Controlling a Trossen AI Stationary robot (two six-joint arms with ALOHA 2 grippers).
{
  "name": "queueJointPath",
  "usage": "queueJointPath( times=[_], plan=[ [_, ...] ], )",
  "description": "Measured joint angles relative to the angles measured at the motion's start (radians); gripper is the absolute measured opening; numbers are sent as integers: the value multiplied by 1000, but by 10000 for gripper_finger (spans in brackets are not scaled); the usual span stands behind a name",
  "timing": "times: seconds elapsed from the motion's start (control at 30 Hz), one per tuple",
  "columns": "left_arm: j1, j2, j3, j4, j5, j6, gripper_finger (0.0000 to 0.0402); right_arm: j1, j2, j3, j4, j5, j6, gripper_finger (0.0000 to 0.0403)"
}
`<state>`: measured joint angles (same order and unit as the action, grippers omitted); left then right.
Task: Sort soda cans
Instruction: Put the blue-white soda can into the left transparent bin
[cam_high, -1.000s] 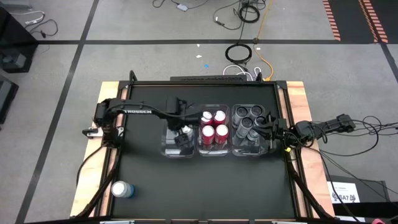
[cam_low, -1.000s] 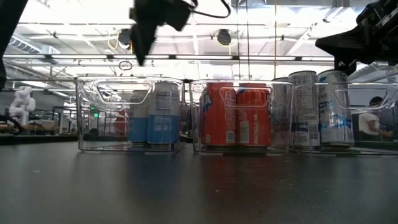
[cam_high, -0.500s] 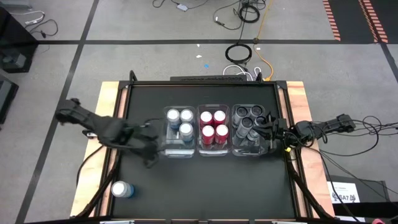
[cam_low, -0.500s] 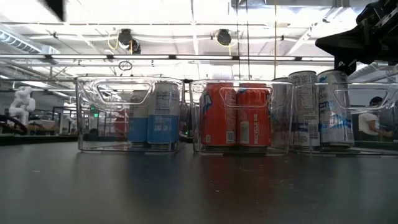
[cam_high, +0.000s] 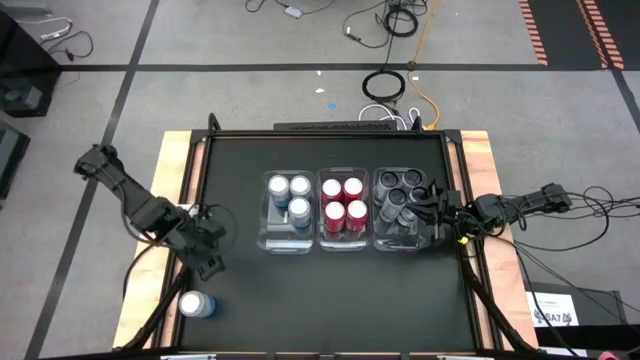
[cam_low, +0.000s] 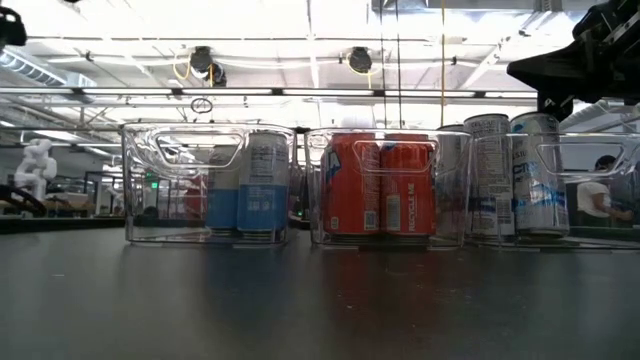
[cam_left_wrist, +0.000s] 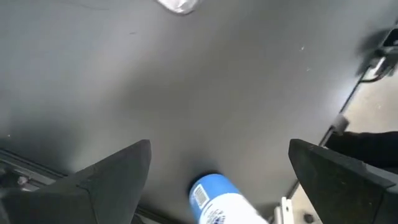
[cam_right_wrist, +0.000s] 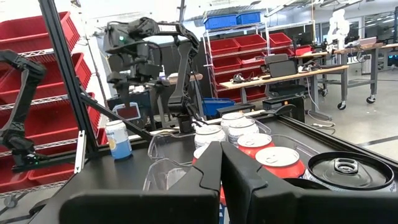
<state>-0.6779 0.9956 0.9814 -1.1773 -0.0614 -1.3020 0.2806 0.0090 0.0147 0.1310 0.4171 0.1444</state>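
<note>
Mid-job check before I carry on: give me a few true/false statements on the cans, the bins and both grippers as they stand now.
1. The left bin holds four light blue cans. False: it holds three light blue cans.
2. One light blue can stands alone near the table's front left corner. True.
3. The left gripper is shut on a can. False: it is open and empty, above the table between the bins and the lone can.
4. The middle bin holds four red cans. True.
5. The right gripper is open over the red cans. False: it is shut, at the right bin with the dark cans.
</note>
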Motion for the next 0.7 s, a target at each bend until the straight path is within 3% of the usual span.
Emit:
queueJointPath(
  times=[0.4,0.7],
  plan=[
    [-52,28,-45,23,5,-80,389,0,0,0,0,0,0,0],
    [-64,28,-45,15,79,-73,389,0,0,0,0,0,0,0]
  ],
)
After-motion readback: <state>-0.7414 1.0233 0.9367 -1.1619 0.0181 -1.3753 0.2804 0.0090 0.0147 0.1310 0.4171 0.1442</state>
